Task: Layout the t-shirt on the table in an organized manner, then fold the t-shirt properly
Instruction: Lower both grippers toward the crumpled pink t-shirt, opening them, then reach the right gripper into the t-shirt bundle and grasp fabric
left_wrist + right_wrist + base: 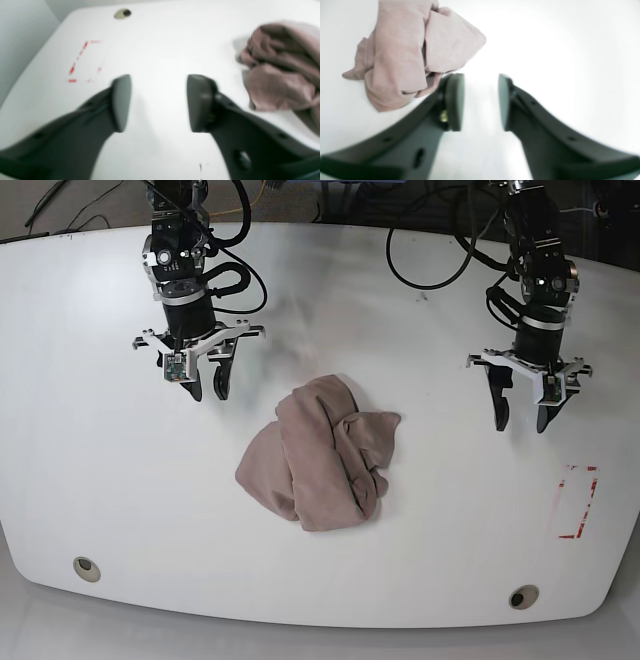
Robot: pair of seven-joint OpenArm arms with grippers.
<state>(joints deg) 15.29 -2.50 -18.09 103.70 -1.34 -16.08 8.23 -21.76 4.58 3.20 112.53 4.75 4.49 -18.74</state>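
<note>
T-shirt (320, 455) crumpled mid-table (100, 480); red tape mark (577, 501) well apart, right.

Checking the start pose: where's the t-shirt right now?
Base view: the t-shirt lies crumpled near the middle of the table, between both arms, touching neither, left of the red tape mark.

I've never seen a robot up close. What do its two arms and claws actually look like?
Both arms are black and silver-grey machine segments with loose black cables looping off them. Each ends in a white crossbar carrying a claw: the left claw and right claw each have two dark, curved fingers tipped with flat oval pads. A small brass-coloured screw shows behind one pad in the right wrist view.
</note>
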